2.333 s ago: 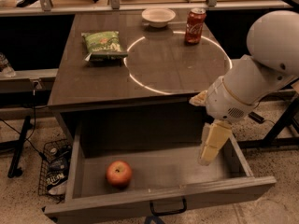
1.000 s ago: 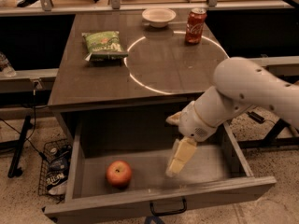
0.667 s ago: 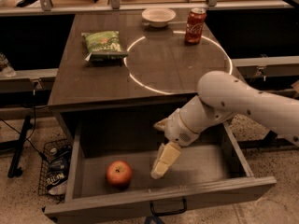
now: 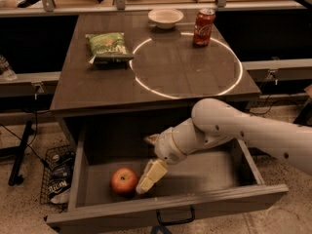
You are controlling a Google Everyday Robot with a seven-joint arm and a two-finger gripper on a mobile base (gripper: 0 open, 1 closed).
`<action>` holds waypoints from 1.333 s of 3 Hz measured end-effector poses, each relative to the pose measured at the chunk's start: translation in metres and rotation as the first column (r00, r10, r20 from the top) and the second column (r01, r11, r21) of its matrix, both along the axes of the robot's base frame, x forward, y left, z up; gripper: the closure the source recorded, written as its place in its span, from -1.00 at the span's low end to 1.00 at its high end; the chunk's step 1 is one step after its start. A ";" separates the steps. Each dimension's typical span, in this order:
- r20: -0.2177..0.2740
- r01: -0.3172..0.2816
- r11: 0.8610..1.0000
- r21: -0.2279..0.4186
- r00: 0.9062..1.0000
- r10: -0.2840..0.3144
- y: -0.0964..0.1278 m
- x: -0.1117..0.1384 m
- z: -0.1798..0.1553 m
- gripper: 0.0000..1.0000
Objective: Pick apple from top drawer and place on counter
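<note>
The red apple with a yellowish patch lies on the floor of the open top drawer, toward its left side. My gripper reaches down into the drawer from the right, its pale tips just to the right of the apple and close to touching it. The white arm stretches in from the right edge. The counter with its white circle lies above the drawer.
On the counter stand a green chip bag at the left, a white bowl at the back and a red soda can at the back right. A wire basket sits on the floor left of the drawer.
My arm and gripper have swept left across the drawer, from its right side to just beside the apple. The apple has not moved.
</note>
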State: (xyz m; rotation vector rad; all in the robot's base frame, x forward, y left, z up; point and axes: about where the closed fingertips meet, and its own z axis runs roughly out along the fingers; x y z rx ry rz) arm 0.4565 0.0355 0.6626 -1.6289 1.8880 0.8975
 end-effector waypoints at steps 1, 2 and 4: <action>0.048 -0.020 0.998 0.060 0.999 0.017 0.020 0.000 -0.011 -1.00; 0.095 -0.045 0.994 0.100 0.995 0.036 0.040 0.006 -0.017 -1.00; 0.110 -0.072 0.988 0.133 0.992 0.058 0.057 0.001 -0.038 -1.00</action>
